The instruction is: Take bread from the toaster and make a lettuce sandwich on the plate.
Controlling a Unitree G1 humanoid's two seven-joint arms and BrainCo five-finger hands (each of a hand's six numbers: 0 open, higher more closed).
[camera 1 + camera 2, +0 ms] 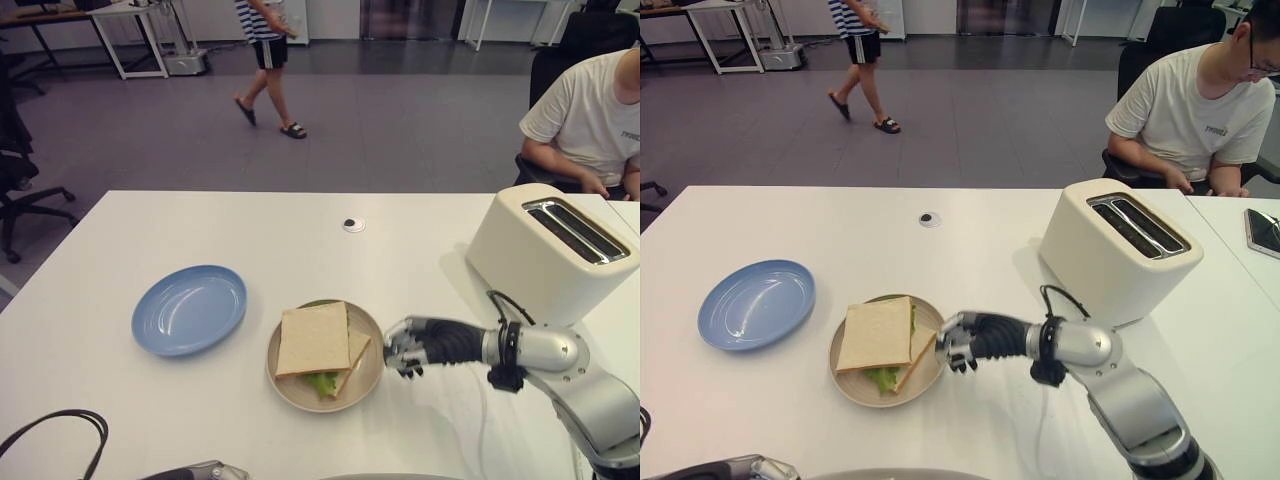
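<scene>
Blue plate point(189, 309): lies on the white surface point(200, 230), well to the left of the right robot hand point(405, 347), right way up, nothing on it. Left robot hand point(200, 471): a grey metal part at the bottom edge, left of and nearer than the right robot hand; whether it is wide or narrow cannot be told. Tan plate point(370, 375): lies between the blue plate and the right robot hand, its right rim beside the fingertips in the pictures; whether they touch cannot be told. Sandwich point(313, 338): on the tan plate, just left of the right robot hand. The top slice of bread lies flat, a second slice shows under it, offset toward the hand, and lettuce point(322, 382) shows at the near edge between the two. Right robot hand: well above the surface, palm side toward the tan plate, fingers curled in narrow, holding nothing. Toaster point(545, 262): cream, stands upright on the surface beyond and to the right of the right robot hand, near it but apart, slots facing up. Round grommet point(353, 225): set in the surface, beyond the hand and slightly to its left, well apart.
</scene>
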